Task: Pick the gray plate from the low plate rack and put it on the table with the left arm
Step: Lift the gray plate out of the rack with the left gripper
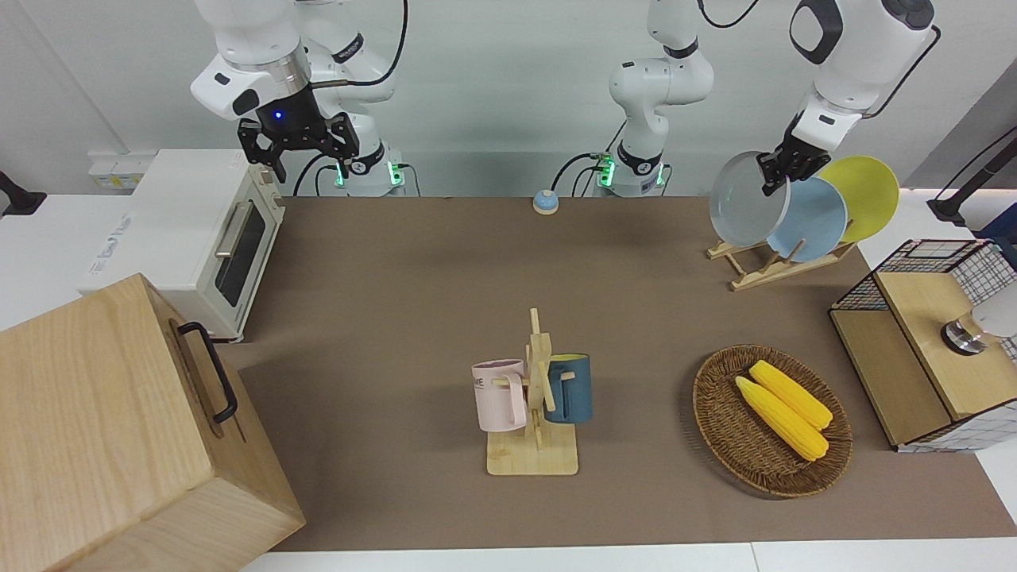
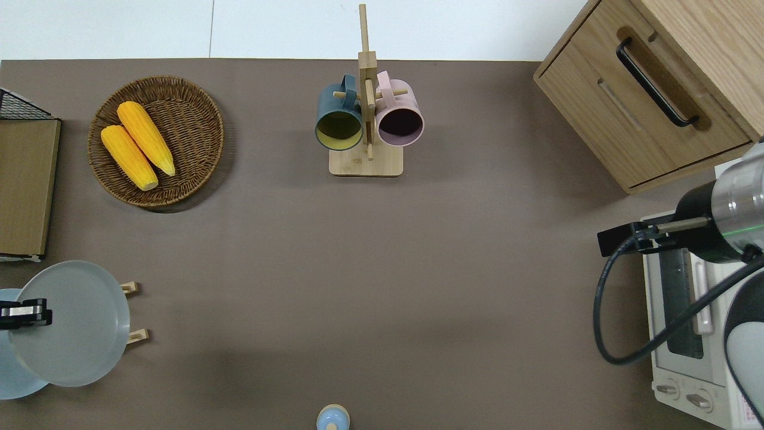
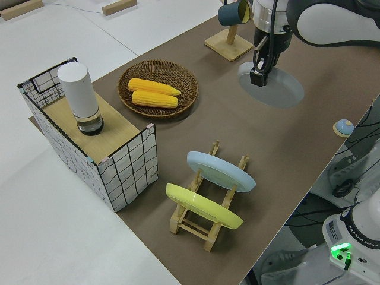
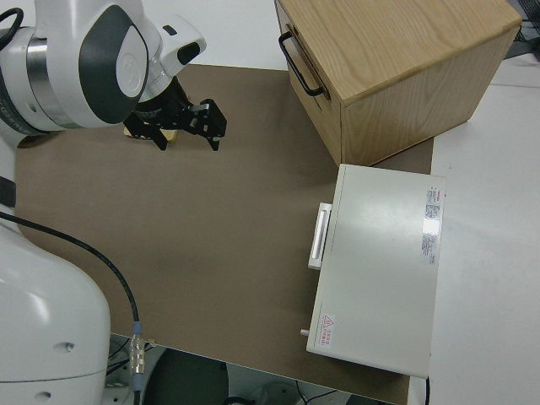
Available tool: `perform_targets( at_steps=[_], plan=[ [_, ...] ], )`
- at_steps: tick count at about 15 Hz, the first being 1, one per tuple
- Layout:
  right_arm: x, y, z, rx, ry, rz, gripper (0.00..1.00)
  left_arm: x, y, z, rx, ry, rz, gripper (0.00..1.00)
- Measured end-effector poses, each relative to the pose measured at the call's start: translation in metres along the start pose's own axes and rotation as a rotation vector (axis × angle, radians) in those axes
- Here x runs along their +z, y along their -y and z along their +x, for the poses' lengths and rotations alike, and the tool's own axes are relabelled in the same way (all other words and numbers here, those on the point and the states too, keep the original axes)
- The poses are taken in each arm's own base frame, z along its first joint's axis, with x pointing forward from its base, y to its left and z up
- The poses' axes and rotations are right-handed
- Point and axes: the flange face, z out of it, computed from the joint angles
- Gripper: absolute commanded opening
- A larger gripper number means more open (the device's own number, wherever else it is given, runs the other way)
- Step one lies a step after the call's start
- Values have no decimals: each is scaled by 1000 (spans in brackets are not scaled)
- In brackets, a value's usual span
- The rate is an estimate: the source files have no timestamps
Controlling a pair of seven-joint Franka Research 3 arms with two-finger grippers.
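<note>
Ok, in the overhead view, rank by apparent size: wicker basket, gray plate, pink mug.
1. wicker basket
2. gray plate, held up in the air by the left gripper, so it looks bigger than it would lying on the table; the gap from the basket is unsure
3. pink mug
</note>
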Motion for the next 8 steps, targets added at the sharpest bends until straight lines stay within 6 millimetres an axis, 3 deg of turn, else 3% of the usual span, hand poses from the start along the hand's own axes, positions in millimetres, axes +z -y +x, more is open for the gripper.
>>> perform_targets(
  at_steps=[4, 8],
  plan=[
    [0, 0, 0, 0, 0, 0, 987, 13, -17, 2, -22, 34, -191, 0],
    [0, 0, 0, 0, 0, 0, 990, 49, -26, 10, -26, 101, -332, 0]
  ],
)
